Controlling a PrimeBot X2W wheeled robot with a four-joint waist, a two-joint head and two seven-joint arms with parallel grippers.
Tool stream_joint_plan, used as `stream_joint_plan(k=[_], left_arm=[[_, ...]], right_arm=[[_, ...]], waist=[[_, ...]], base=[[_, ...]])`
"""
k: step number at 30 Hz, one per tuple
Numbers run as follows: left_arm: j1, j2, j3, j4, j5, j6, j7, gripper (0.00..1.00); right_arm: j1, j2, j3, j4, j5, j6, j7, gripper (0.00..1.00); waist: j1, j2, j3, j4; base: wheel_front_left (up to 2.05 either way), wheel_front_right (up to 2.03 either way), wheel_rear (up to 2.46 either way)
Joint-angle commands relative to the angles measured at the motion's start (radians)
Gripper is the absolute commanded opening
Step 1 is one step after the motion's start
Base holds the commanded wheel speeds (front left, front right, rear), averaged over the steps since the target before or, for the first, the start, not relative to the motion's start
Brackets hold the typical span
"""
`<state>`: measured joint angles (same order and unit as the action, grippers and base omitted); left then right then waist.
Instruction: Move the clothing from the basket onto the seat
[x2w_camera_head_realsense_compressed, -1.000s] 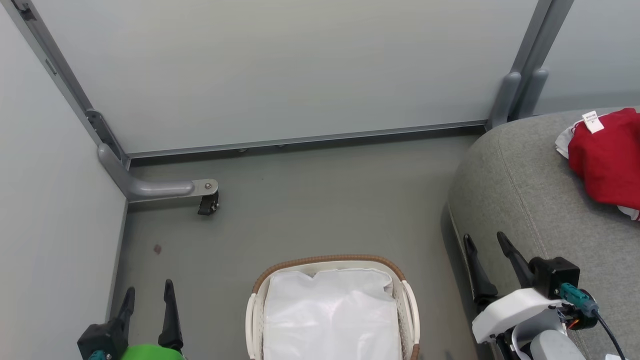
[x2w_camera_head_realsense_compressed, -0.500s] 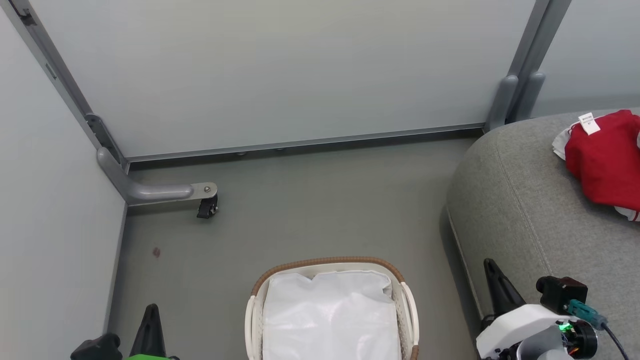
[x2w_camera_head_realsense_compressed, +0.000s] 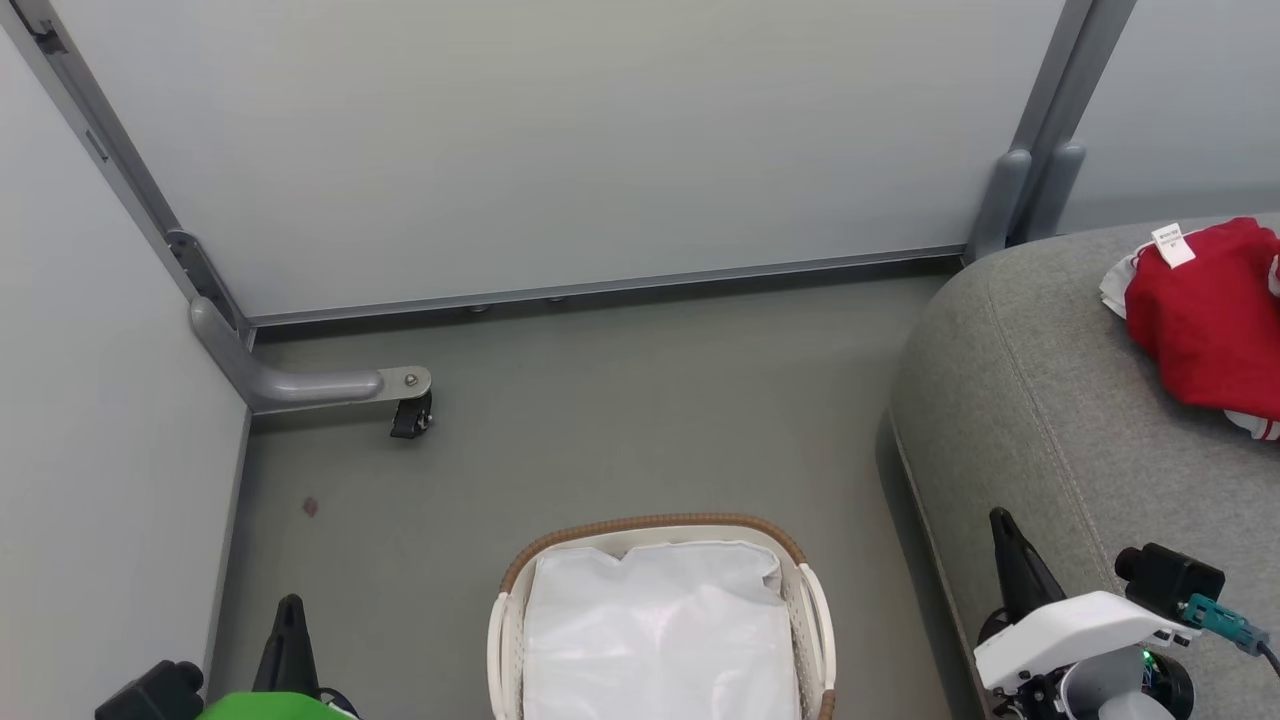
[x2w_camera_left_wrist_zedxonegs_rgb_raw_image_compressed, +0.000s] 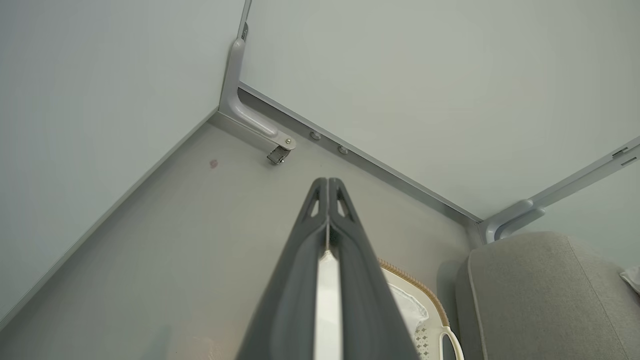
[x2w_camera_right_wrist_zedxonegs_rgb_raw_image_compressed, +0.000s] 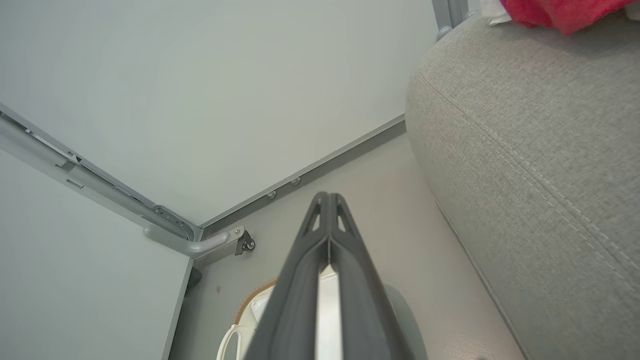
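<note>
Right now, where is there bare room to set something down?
The seat is bare from its rounded corner to the red clothing, where it is crowded. The floor between the basket and the back wall is bare too.

No writing can be read. The only print is on a small white tag (x2w_camera_head_realsense_compressed: 1172, 245) at the top of the red garment (x2w_camera_head_realsense_compressed: 1210, 325) on the couch (x2w_camera_head_realsense_compressed: 1050, 400), well ahead of the right pincer (x2w_camera_head_realsense_compressed: 999, 518) and off to its right; its dark lines are too small to make out
</note>
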<state>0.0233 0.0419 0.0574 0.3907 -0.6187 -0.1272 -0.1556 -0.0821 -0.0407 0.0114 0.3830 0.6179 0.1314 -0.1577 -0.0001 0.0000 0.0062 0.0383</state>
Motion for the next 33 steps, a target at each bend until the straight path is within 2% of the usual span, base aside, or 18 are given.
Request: stream_joint_plan(k=[1,33], left_arm=[[-0.035,0.005,0.005,-0.02,-0.039,-0.001,0.008,0.0],[-0.079,0.008,0.027,-0.075,-0.438,-0.003,0.118,0.0]], right_arm=[[-0.018,-0.005,-0.008,-0.021,0.041,0.0,0.009,0.0],[-0.024,-0.008,-0.058,-0.073,0.439,-0.001,0.12,0.0]], waist=[[0.0001,0.0,0.0,-0.001],[0.0001,0.0,-0.001,-0.012]], base=[[0.0,0.0,0.0],[0.0,0.0,0.0]])
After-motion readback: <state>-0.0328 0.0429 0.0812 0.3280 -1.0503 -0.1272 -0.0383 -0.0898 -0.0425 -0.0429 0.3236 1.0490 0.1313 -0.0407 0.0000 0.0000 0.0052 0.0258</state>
